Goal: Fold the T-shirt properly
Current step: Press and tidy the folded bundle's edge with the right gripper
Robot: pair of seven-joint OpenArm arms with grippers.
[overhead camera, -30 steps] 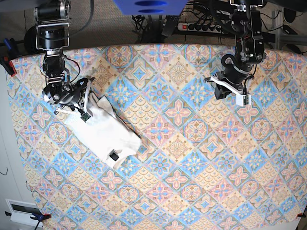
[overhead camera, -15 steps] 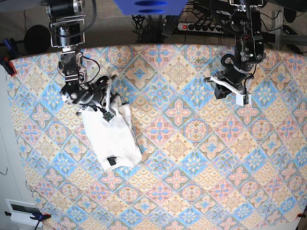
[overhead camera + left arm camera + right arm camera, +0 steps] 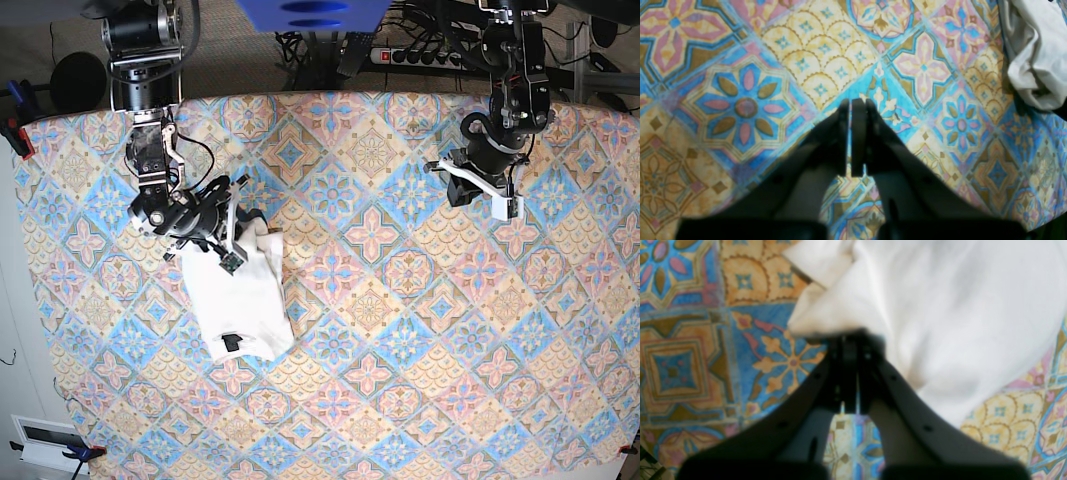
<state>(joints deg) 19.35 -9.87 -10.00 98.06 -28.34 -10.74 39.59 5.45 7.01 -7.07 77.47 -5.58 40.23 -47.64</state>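
The T-shirt (image 3: 243,300) lies folded into a white, plain-side-up bundle at the table's left, with a small dark tag (image 3: 232,343) near its lower end. My right gripper (image 3: 236,240) is at the bundle's upper end. In the right wrist view this gripper (image 3: 849,340) is shut, its tips pinching the edge of the white cloth (image 3: 940,323). My left gripper (image 3: 478,190) hovers over the table's upper right, far from the shirt. It is shut (image 3: 853,105) on nothing, above bare patterned cloth. A crumpled white cloth edge (image 3: 1033,50) shows at that view's top right.
A patterned tablecloth (image 3: 400,330) in blue, orange and pink covers the whole table. Cables and a power strip (image 3: 420,55) lie beyond the far edge. A red clamp (image 3: 18,135) grips the left edge.
My right gripper moved rightward, toward the table's middle, dragging the shirt's upper end with it. The bundle swung from a slant to nearly upright. The left arm stayed still.
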